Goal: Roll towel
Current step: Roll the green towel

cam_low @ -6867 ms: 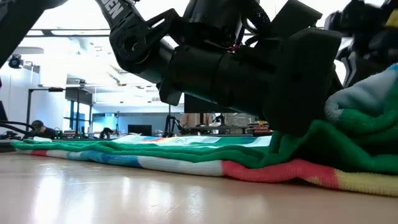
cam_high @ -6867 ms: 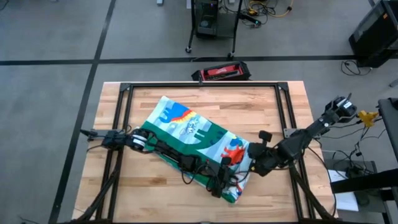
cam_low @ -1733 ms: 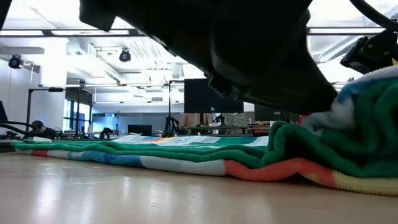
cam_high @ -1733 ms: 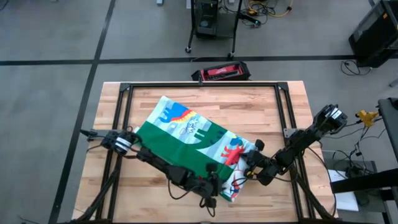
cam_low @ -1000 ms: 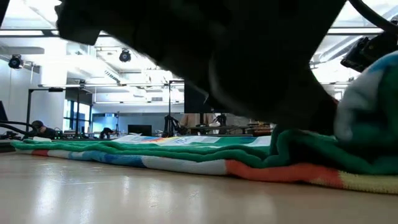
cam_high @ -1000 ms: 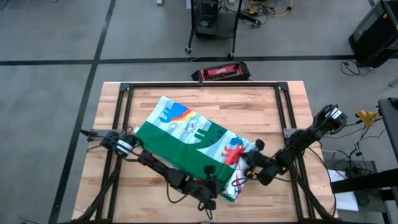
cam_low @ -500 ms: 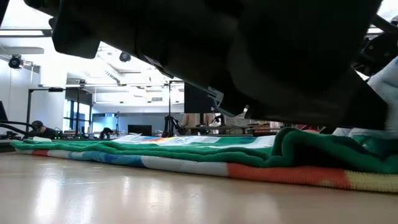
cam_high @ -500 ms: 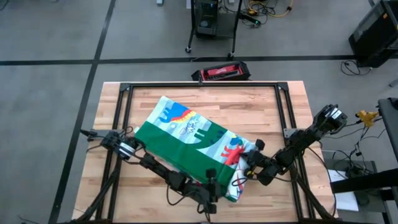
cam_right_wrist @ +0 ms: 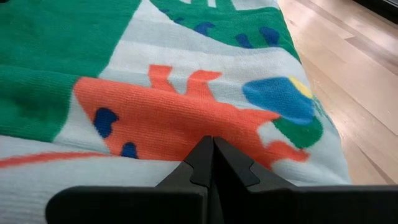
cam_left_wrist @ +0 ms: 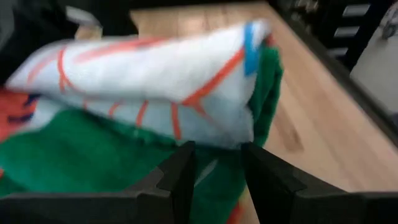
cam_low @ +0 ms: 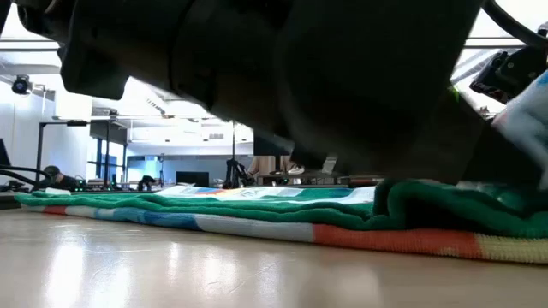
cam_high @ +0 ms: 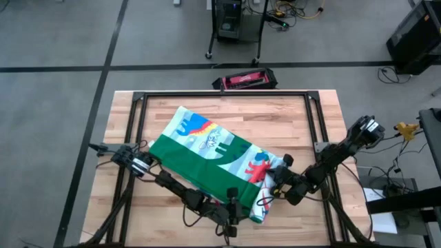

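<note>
Flanking the towel (cam_high: 207,162)'s near corner, left claw (cam_high: 231,219) and right claw (cam_high: 273,187).

L arm lies low and stretched out twd the table's near edge; its dark two-finger left gripper (cam_high: 231,222) has the fingers (cam_left_wrist: 181,169) parted w/ a gap. R arm is bent at the elbow, reaching inward; dark right gripper (cam_high: 270,191) has fingers pressed together.

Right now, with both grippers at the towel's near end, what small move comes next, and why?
Probably turn that end over with both arms. The left gripper, part open, sits at the towel's near corner; the shut right gripper rests on its print, and the rest lies flat.
</note>
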You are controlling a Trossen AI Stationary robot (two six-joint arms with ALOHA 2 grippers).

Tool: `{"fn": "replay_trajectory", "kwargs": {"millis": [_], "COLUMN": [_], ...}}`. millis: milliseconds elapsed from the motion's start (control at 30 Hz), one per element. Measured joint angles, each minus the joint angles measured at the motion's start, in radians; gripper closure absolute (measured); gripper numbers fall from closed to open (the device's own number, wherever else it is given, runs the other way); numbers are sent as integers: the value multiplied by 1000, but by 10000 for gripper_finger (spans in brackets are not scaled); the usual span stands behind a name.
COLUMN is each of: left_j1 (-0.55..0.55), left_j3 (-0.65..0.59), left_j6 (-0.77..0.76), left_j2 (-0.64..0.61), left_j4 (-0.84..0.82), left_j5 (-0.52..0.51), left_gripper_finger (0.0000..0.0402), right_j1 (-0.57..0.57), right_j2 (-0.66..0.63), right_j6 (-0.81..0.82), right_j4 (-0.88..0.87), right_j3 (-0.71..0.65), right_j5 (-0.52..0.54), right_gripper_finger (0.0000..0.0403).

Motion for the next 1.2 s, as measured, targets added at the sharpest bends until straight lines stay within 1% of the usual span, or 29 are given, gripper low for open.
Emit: {"fn": "replay_trajectory", "kwargs": {"millis": [67, 200, 267, 467, 600, 667, 733, 800, 833, 1000, 1100, 1200], "left_j1": [0, 0, 0, -4, -3, 6, 23, 41, 49, 71, 72, 69], "left_j3": [0, 0, 7, 26, 25, 24, 24, 24, 24, 23, 31, 31], "left_j6": [1, 2, 1, -21, -11, -6, -5, -3, -3, 4, 24, 33], "left_j2": [0, -15, -37, -110, -152, -155, -147, -122, -100, -17, 12, 17], "left_j4": [-16, -98, -161, -386, -448, -437, -397, -332, -294, -181, -98, -80], "left_j5": [-2, -9, -27, -31, -32, -32, -11, 33, 40, 56, 98, 102], "left_gripper_finger": [283, 283, 283, 283, 288, 306, 339, 380, 390, 399, 400, 401], "right_j1": [0, 0, 0, 0, 0, 0, 0, 0, 0, 0, 0, 0], "right_j2": [0, 0, 0, 0, 0, 0, 0, 0, 0, 0, 0, 0], "right_j6": [2, 3, 4, 3, 3, 4, 4, 3, 3, 3, 3, 2], "right_j4": [0, 0, 0, 0, 1, 1, 1, 1, 1, 1, 1, 0], "right_j3": [0, 0, -1, -2, -2, -3, -3, -3, -3, -3, -3, -3], "right_j5": [0, 0, 1, 1, 2, 2, 2, 2, 1, 1, 1, 1], "right_gripper_finger": [403, 403, 403, 403, 403, 403, 403, 403, 403, 403, 403, 403]}}
